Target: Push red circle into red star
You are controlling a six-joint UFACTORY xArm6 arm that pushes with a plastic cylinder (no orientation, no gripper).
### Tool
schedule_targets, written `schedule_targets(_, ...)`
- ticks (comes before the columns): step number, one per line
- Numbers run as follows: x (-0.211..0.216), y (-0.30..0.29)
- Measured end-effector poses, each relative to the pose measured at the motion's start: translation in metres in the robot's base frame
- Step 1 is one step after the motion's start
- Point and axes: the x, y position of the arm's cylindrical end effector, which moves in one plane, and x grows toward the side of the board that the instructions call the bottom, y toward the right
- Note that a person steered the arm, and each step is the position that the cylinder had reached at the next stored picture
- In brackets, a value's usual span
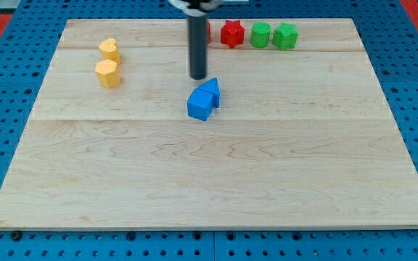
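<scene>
Surface: wooden board (216,181) lay on a blue perforated base (6,29), with the blocks mostly along the view's top edge.
Yellow pair: yellow heart (109,48) sat just above yellow hexagon (108,73) at the view's left, well apart from the task's things.
Blue pair: blue cube (200,105) and a second blue block (210,90) touched, just below my tip (198,77).
My tip: a bare rod holding nothing, it stood well short of the red pieces.
Red circle (208,31): mostly hidden behind the rod, near the red star's left.
Red star (231,33): top edge, apparently a small gap from the circle, so a short rightward push seemed needed.
Green pair: green circle (260,34) and green star (285,35) sat just right of the star and could get bumped.
</scene>
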Motion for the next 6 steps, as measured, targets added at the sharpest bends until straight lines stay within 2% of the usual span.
schedule_targets(1,-0.03,-0.041)
schedule_targets(3,-0.103,-0.049)
schedule_targets(6,-0.117,0.045)
